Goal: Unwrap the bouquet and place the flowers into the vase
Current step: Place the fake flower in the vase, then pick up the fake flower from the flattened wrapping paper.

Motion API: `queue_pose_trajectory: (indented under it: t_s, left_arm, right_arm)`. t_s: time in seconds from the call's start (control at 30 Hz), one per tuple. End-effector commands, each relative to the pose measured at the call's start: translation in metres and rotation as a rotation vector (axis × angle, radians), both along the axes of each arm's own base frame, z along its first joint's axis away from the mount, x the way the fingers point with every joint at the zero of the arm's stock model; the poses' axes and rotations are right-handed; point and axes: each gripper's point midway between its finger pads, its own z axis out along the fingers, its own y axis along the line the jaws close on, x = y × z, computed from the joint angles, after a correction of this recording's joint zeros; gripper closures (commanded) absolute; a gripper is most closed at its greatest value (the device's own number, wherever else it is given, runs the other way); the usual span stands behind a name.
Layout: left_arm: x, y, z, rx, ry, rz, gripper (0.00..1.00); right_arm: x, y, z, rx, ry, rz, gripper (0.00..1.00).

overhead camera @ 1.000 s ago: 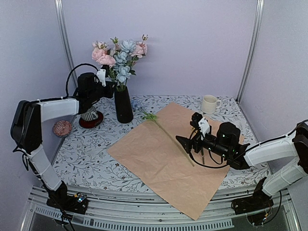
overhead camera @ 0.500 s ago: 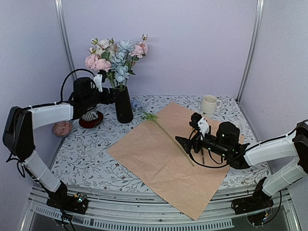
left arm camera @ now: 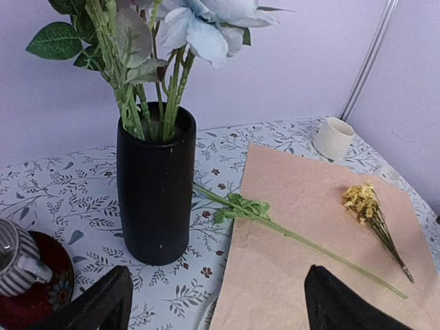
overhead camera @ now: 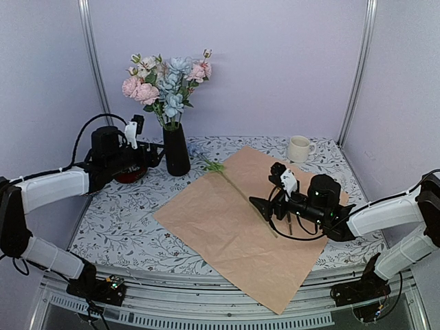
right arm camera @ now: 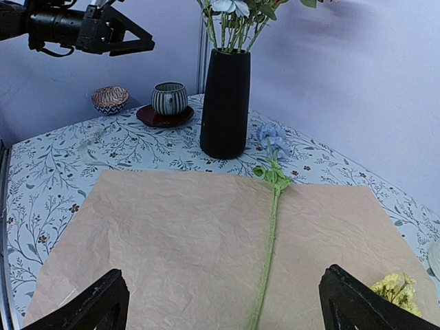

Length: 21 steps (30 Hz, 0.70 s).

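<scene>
Left gripper (left arm camera: 220,311): jaws spread wide, nothing between them. It hangs just left of the vase (overhead camera: 176,150), above the floral table (overhead camera: 117,220), with its fingers pointing toward the vase.

Right gripper (right arm camera: 221,309): jaws fully apart, empty. It hovers low over the right part of the wrapping paper (overhead camera: 227,234), pointing along the sheet toward the vase.

Vase: upright on the table, just beyond the far left corner of the paper. It holds the flowers (overhead camera: 165,79), pink, white and pale blue blooms standing above the rim.

Loose items: one long green stem (right arm camera: 270,234) lies flat across the paper, its blue bloom (right arm camera: 269,134) off the sheet on the table near the vase base. A yellow cluster (left arm camera: 362,201) lies on the paper, to the right of the stem.

A striped cup (right arm camera: 169,97) on a red saucer (right arm camera: 163,118) stands left of the vase. A cream mug (overhead camera: 299,148) stands at the far right.
</scene>
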Motion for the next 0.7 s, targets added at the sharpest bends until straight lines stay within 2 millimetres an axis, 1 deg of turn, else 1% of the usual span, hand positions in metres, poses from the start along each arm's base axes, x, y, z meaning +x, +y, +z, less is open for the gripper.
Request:
queue_pose_trajectory:
  t_s: [0.0, 0.03, 0.1, 0.23, 0.37, 0.67]
  left_arm:
    - [-0.027, -0.008, 0.003, -0.072, 0.002, -0.059, 0.11]
    - [-0.034, -0.009, -0.003, -0.079, 0.011, -0.069, 0.11]
    - [-0.044, -0.008, -0.009, -0.090, -0.005, -0.080, 0.11]
    - [-0.054, 0.002, -0.017, -0.098, -0.062, -0.055, 0.11]
    - [-0.058, 0.008, -0.013, -0.117, -0.122, -0.029, 0.11]
    - [-0.069, 0.009, -0.011, -0.149, -0.189, -0.044, 0.11]
  right_arm:
    - [0.006, 0.004, 0.006, 0.003, -0.020, -0.004, 0.01]
    - [0.006, 0.004, 0.006, 0.002, -0.020, -0.003, 0.01]
    - [0.005, 0.006, 0.007, 0.006, -0.020, 0.008, 0.01]
    - [0.002, 0.008, 0.008, 0.013, -0.014, 0.030, 0.01]
    - [0.005, 0.005, 0.006, 0.003, -0.019, 0.004, 0.01]
    - [0.005, 0.007, 0.006, 0.001, -0.019, 0.015, 0.01]
